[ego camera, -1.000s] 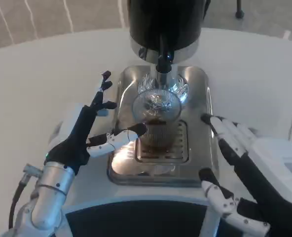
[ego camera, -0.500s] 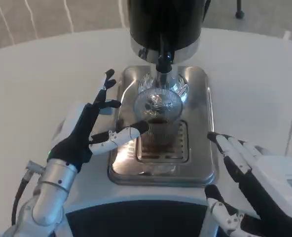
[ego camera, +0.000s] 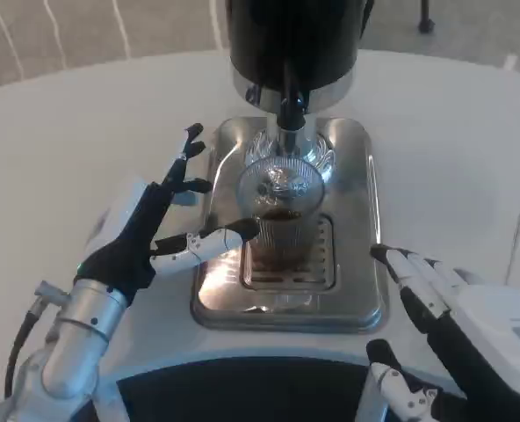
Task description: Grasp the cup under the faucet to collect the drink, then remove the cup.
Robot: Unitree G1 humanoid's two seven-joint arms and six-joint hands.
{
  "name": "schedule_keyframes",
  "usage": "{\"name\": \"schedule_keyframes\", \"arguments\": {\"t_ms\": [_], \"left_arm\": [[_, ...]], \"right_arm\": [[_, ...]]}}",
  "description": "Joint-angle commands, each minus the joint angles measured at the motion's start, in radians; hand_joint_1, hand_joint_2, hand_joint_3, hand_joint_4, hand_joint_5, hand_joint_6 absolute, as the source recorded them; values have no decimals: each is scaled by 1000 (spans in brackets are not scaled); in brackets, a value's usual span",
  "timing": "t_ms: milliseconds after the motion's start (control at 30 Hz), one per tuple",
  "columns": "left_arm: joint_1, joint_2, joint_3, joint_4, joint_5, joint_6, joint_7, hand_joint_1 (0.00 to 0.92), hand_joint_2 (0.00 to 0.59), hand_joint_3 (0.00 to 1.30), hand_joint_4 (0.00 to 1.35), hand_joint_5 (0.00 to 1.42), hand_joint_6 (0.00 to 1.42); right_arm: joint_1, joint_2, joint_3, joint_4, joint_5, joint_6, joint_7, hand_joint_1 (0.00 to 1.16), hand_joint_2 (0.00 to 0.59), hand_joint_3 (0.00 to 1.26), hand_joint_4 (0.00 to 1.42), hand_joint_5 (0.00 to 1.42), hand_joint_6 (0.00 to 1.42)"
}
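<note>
- Cup (ego camera: 280, 230) setting, largest item first: white worktop (ego camera: 75, 149), carrying the black drinks machine (ego camera: 293, 40); a knock from either arm could shift the whole set.
- Steel drip tray (ego camera: 357, 290): polished, with a slotted grate; I judge a wet cup base could slide on it if pushed from one side.
- Right robot hand (ego camera: 453, 303): fingers spread, holding nothing, near the tray's right edge and apart from the cup. A sweep inward could strike the tray.
- Left robot hand (ego camera: 159, 233): spread, holding nothing; thumb tip at the cup's left wall, contact not certain. A one-sided nudge could tip the cup.
- Cup: clear ribbed glass, upright on the grate under the faucet (ego camera: 289, 110), dark drink inside. A loose grasp or quick lift risks spilling.
</note>
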Motion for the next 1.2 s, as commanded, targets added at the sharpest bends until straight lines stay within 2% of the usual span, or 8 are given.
{"name": "schedule_keyframes", "arguments": {"t_ms": [33, 367, 567, 833, 1200], "left_arm": [[26, 22, 9, -18, -19, -22, -26, 407, 64, 0, 3, 305, 343], [65, 44, 20, -60, -48, -28, -76, 397, 68, 0, 15, 322, 354], [85, 48, 33, -83, -72, -28, -109, 396, 68, 0, 19, 324, 355], [109, 48, 47, -131, -105, -28, -152, 396, 70, 0, 22, 332, 365], [131, 51, 52, -188, -138, -27, -222, 402, 73, 0, 31, 341, 381]], "right_arm": [[13, 7, -7, -17, 13, -25, 2, 246, 562, 0, 0, 0, 0], [22, 20, -3, -17, -14, -54, 2, 242, 567, 0, 0, 0, 0], [39, 12, 1, -17, -35, -73, -15, 243, 565, 0, 0, 0, 0], [53, 6, 5, -3, -60, -77, -37, 250, 561, 0, 0, 0, 0], [53, 9, 5, -6, -77, -69, -30, 260, 568, 0, 0, 0, 0]]}}
